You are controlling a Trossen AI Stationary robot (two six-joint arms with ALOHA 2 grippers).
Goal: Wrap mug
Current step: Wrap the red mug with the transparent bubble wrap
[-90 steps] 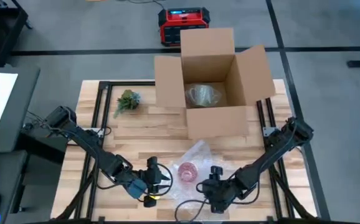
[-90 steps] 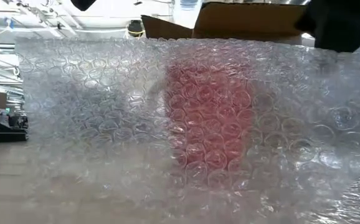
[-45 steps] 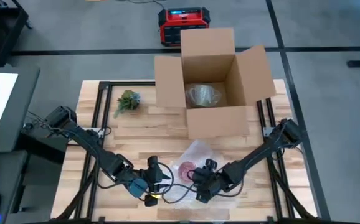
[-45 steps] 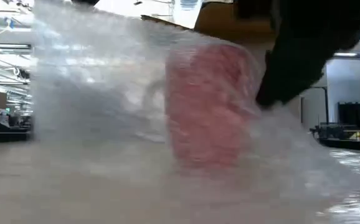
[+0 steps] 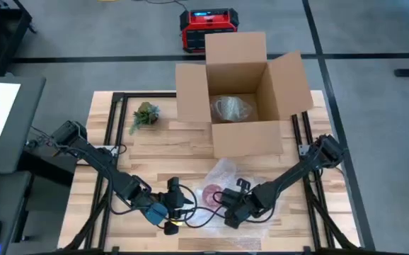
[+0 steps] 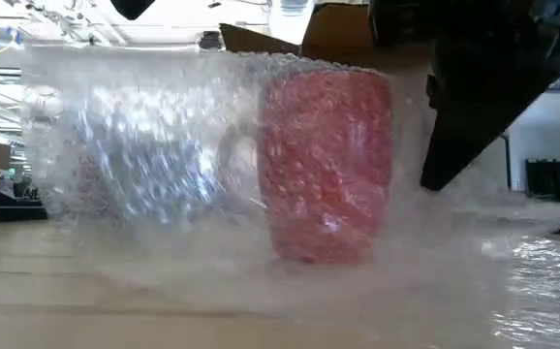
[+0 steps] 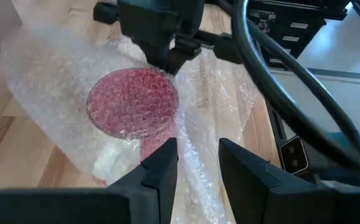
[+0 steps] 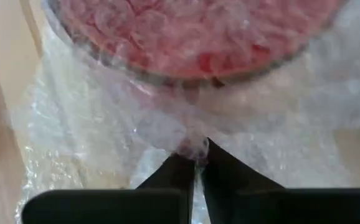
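Note:
A red mug (image 6: 324, 165) stands upright on its base on a sheet of clear bubble wrap (image 5: 222, 180) near the table's front edge. The wrap (image 7: 61, 74) lies over the mug's mouth (image 7: 133, 102) and stands as a wall beside its handle (image 6: 232, 160). My left gripper (image 5: 183, 202) is just left of the mug, open and empty. My right gripper (image 5: 227, 202) is at the mug's right side (image 6: 433, 179), shut on wrap (image 8: 197, 158). My left gripper has nothing between its two fingers, on the mug's left side. The fingers come in nearly level from the table's left. The wrap rises and runs over the mug. My right gripper pinches a gathered fold of bubble wrap (image 8: 195, 144) between its two fingertips, right beside the mug's rim. It slants down from the table's right. The wrap is drawn over the mug's mouth, and the mug stays on the table.
An open cardboard box (image 5: 240, 134) stands at the table's far middle with a clear wrapped item (image 5: 229, 108) inside. A green sprig (image 5: 145, 113) lies at the far left. Black frame rails (image 5: 109, 142) run along both sides, and a red device (image 5: 206, 28) sits on the floor beyond.
My right gripper has moved toward the table's left, up to the mug, and has shut on the bubble wrap. The wrap's right part, which stood as a wall in front of the mug, is now drawn down over the mug; the left part still stands.

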